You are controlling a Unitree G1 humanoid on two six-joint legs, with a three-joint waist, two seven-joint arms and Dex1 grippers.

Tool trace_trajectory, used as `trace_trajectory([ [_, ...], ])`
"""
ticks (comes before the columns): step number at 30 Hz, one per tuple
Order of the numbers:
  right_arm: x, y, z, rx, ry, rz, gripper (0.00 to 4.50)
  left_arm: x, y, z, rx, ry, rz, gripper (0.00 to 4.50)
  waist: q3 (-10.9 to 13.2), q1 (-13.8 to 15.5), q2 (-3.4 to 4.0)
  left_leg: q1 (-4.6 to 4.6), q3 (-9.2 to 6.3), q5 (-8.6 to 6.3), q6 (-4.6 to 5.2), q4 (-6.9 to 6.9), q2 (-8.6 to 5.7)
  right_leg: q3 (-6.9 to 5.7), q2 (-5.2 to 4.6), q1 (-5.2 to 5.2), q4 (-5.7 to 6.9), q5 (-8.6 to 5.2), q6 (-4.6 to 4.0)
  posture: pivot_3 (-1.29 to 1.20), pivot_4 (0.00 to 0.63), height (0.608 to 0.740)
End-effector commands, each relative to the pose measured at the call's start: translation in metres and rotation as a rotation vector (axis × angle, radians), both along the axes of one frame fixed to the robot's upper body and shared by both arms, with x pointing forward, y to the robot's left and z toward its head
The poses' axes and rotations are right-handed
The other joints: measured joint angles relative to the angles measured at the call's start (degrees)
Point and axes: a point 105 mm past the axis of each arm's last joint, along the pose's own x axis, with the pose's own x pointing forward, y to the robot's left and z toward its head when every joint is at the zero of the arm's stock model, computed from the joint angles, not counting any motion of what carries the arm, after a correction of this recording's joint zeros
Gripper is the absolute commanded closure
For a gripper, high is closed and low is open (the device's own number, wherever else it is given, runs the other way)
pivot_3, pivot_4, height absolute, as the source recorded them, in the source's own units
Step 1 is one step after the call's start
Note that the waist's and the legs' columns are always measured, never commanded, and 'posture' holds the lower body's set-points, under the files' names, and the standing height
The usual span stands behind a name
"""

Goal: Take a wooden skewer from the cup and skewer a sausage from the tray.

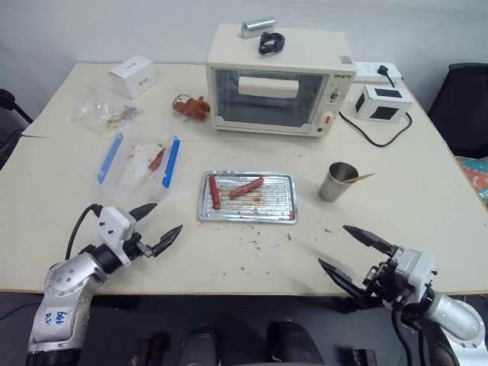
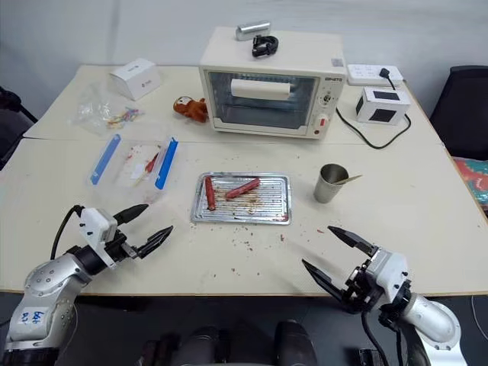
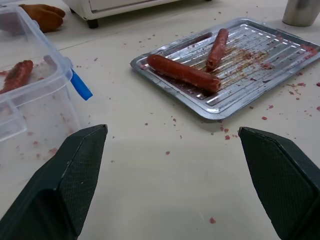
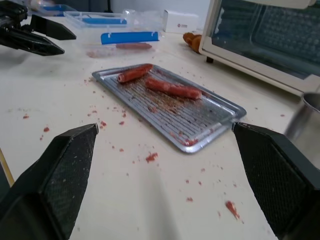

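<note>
The tray (image 1: 284, 200), a flat silvery metal rectangle with a ribbed, crumb-strewn floor and raised rim, lies on the pale table (image 1: 427, 206) ahead of and between the two grippers, apart from both. On it rest a slim brownish-red sausage (image 1: 246, 187) and a redder sausage (image 1: 214, 191) beside it, while the wooden skewer (image 1: 358, 178), a thin pale stick, leans in the shiny tapered steel cup (image 1: 336, 183) just right of the tray. The left gripper (image 1: 156, 231) and right gripper (image 1: 352, 251) both hover low over the near table edge with their black jaws spread wide and empty.
</note>
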Motion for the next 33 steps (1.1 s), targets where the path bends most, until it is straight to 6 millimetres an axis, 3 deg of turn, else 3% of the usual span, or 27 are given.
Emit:
trace_trajectory([
  [1,0.003,0.004,0.015,0.010,-0.053,-0.003,0.00,-0.005,-0.004,0.011,0.020,-0.061,-0.025,0.02,0.0,0.0,0.00,0.00,0.00,0.00,0.00,0.00,0.00,0.00,-0.01,0.00,0.00,0.00,0.00,0.00,0.150,0.740],
  [5,0.006,-0.003,0.019,-0.008,-0.056,-0.037,0.00,-0.012,-0.006,0.018,-0.050,-0.058,-0.104,0.02,0.0,-0.1,0.01,0.00,-0.01,0.00,0.00,-0.02,0.04,-0.02,0.04,0.00,0.04,0.00,0.00,0.00,0.150,0.740],
  [9,0.008,-0.044,0.039,-0.011,-0.098,-0.235,0.00,-0.019,-0.003,0.041,-0.143,-0.040,-0.229,0.02,0.0,0.0,0.01,-0.02,-0.01,0.00,0.00,0.00,0.02,-0.01,0.01,0.00,0.06,0.00,0.00,0.00,0.150,0.740],
  [12,-0.005,-0.073,0.035,-0.088,-0.059,-0.307,0.00,-0.024,-0.005,0.053,-0.113,0.020,-0.364,0.02,0.0,0.3,0.03,-0.03,-0.07,0.00,-0.01,-0.01,0.03,-0.05,0.05,0.02,0.03,0.00,0.00,0.00,0.150,0.740],
  [15,-0.007,-0.088,0.037,-0.133,-0.039,-0.319,0.00,-0.024,-0.010,0.060,-0.107,0.056,-0.448,0.02,0.0,0.3,0.05,0.01,-0.04,0.00,0.00,-0.01,0.01,-0.02,0.08,0.07,-0.01,0.00,0.00,0.00,0.150,0.740],
  [19,0.003,-0.084,0.055,-0.136,-0.042,-0.268,0.00,-0.021,-0.020,0.066,-0.105,0.050,-0.512,0.02,0.0,-0.4,0.13,0.67,0.06,-0.05,0.02,-0.18,0.03,0.07,0.11,0.70,-0.37,0.00,0.00,0.00,0.150,0.740],
  [28,0.043,-0.056,0.088,-0.186,0.072,-0.101,0.00,-0.024,-0.032,0.066,-0.089,0.058,-0.570,0.02,0.0,-0.3,0.20,0.67,0.03,-0.08,-0.06,-0.18,0.12,0.31,0.16,0.70,-0.39,-0.03,-0.05,0.00,0.150,0.740],
  [33,0.062,-0.044,0.087,-0.228,0.102,-0.058,0.00,-0.021,-0.034,0.066,-0.073,0.025,-0.544,0.02,0.0,-0.1,0.19,0.60,0.00,-0.11,-0.03,-0.12,0.08,0.43,0.11,0.70,-0.43,-0.03,-0.05,0.00,0.150,0.740],
])
